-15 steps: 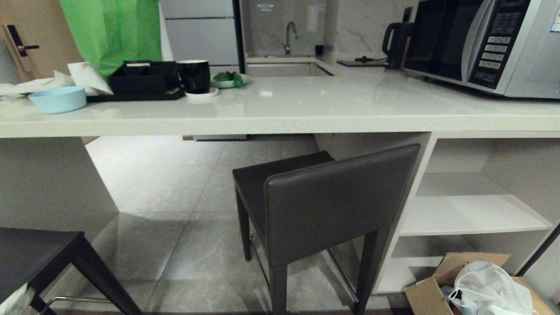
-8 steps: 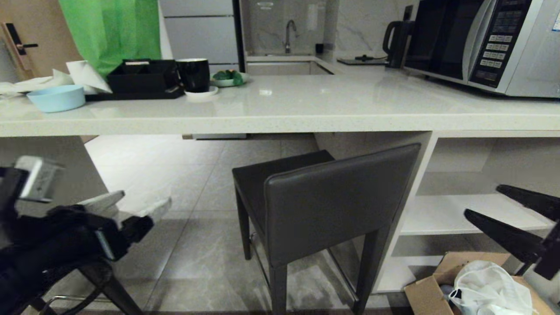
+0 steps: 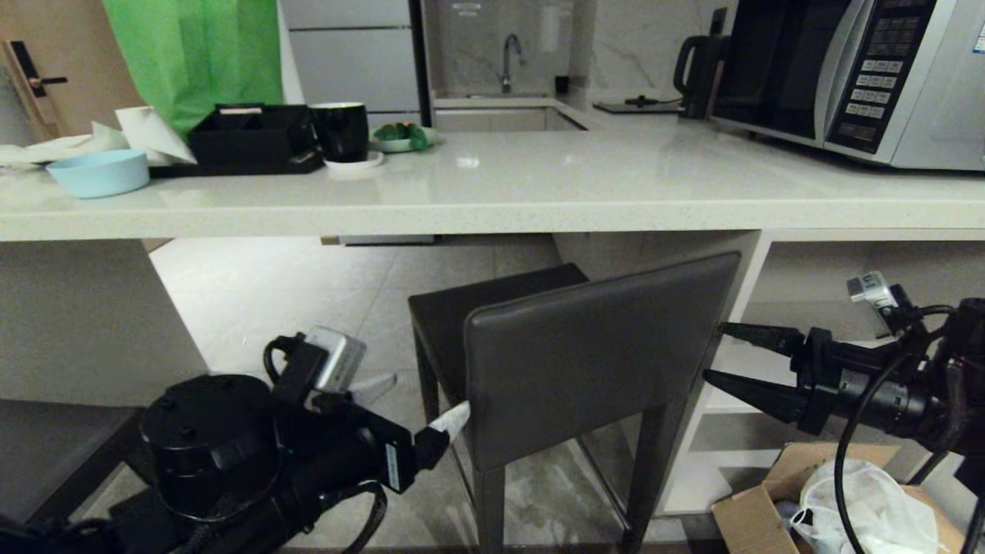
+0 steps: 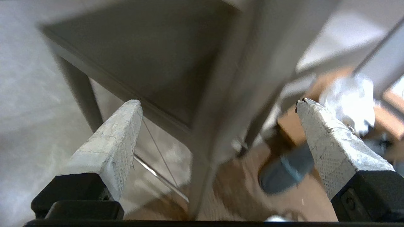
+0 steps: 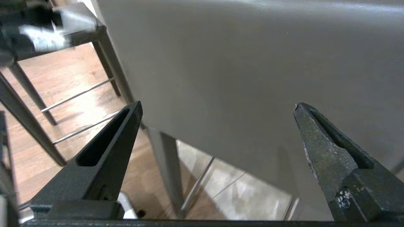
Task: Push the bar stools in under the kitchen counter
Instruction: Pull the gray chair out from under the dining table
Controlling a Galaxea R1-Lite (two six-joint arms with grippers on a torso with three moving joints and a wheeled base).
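One bar stool (image 3: pixel 600 362) stands in the middle with its dark grey backrest towards me and its seat partly under the kitchen counter (image 3: pixel 492 208). A second bar stool (image 3: pixel 46 454) shows only its seat corner at the lower left, out from the counter. My left gripper (image 3: pixel 415 402) is open, and one white fingertip (image 3: pixel 454 419) is at the backrest's left edge. My right gripper (image 3: pixel 716 354) is open just off the backrest's right edge. In the left wrist view, the left gripper (image 4: pixel 218 102) faces the stool (image 4: pixel 157 63) with nothing between its fingers. In the right wrist view, the right gripper (image 5: pixel 217 104) faces the backrest (image 5: pixel 252 63).
White open shelves (image 3: pixel 823 377) stand right of the stool, with a cardboard box (image 3: pixel 750 519) holding a white bag on the floor below. On the counter are a microwave (image 3: pixel 854 69), a kettle (image 3: pixel 696 73), a black mug (image 3: pixel 342 132), a black tray (image 3: pixel 246 135) and a blue bowl (image 3: pixel 98 171).
Both arms have come up into view, the left from the lower left and the right from the right, closing on the middle stool's backrest. The stool has not moved.
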